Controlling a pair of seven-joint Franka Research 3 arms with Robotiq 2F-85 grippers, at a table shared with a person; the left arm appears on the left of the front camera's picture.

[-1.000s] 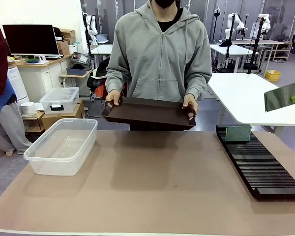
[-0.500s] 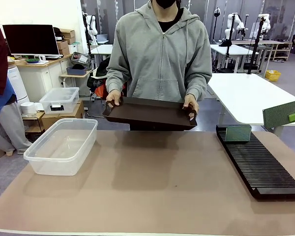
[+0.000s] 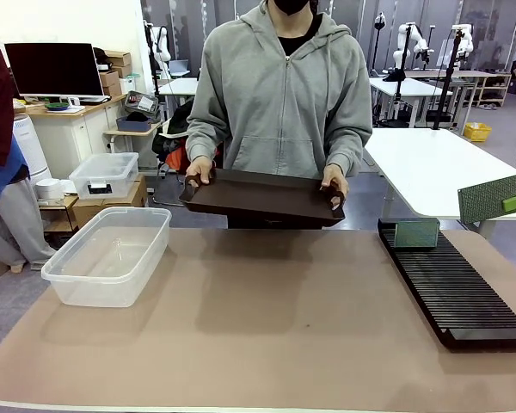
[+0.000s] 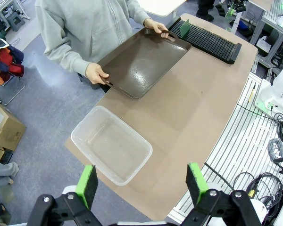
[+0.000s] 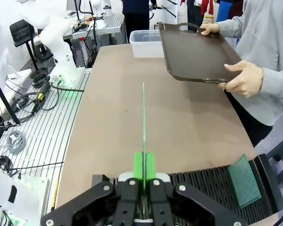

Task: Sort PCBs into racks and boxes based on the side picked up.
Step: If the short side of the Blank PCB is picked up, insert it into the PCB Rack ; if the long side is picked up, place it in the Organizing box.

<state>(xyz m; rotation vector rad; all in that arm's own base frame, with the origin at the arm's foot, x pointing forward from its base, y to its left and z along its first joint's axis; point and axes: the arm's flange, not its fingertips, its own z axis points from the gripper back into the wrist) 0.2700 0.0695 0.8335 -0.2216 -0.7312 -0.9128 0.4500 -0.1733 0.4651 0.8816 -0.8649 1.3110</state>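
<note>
So the clear tub [image 3: 109, 254] sits empty, well left of the black rack [image 3: 451, 288]. One PCB [image 3: 415, 232] already stands in the rack's far end. The right gripper [image 5: 143, 181] is clamped on a second PCB [image 3: 492, 198], edge-up above the rack. Left gripper [image 4: 144, 181] is spread wide with nothing in it. Looks like slotting's next, and lining it up with a free slot will be fiddly.

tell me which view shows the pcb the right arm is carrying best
The front view: the held PCB shows its broad green face, up and to the right of the rack's far end. The right wrist view sees it edge-on, a thin green line rising from the shut right tool. I cannot make it out in the left wrist view.
</note>
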